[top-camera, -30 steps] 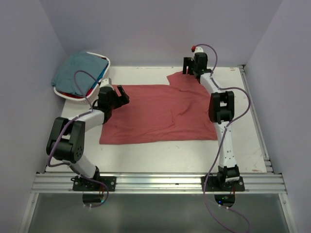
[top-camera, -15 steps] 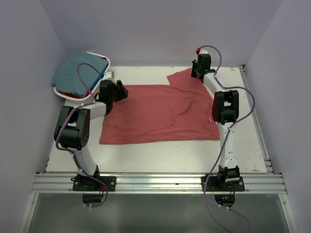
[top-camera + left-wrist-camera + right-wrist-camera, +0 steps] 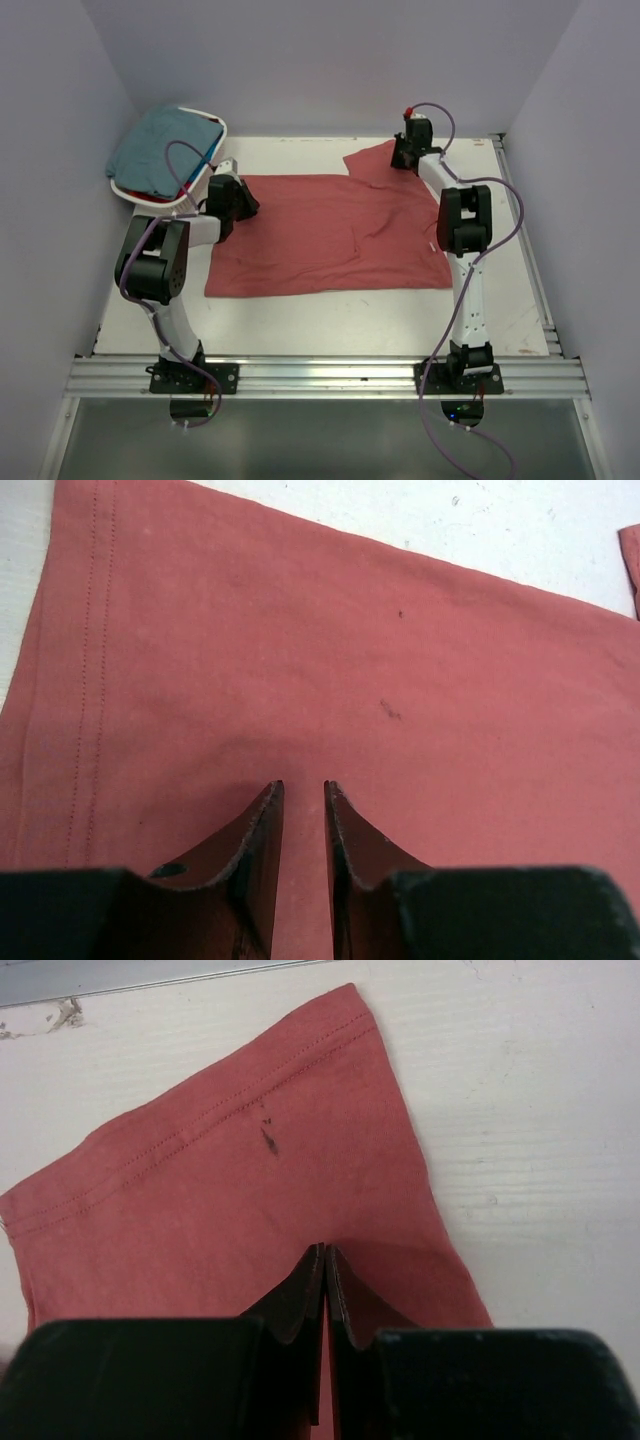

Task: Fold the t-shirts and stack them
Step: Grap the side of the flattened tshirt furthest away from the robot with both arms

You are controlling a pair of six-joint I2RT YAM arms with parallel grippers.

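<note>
A faded brick-red t-shirt (image 3: 330, 235) lies spread flat on the white table (image 3: 330, 320). My left gripper (image 3: 240, 195) rests on its far left corner. In the left wrist view the tips (image 3: 303, 785) press on the red cloth (image 3: 300, 660), a narrow gap between the jaws. My right gripper (image 3: 403, 158) sits on the far right sleeve. In the right wrist view its jaws (image 3: 326, 1248) are shut together on the sleeve (image 3: 250, 1160). A muted teal t-shirt (image 3: 160, 148) lies heaped in the basket.
The white oval basket (image 3: 222, 128) stands at the table's far left corner, with bits of blue and red cloth (image 3: 203, 163) under the teal one. Pale walls close in on three sides. A metal rail (image 3: 330, 375) runs along the near edge.
Both grippers have closed down from wide open. The left one lowered onto the shirt's far left corner; the right one settled on the sleeve.
</note>
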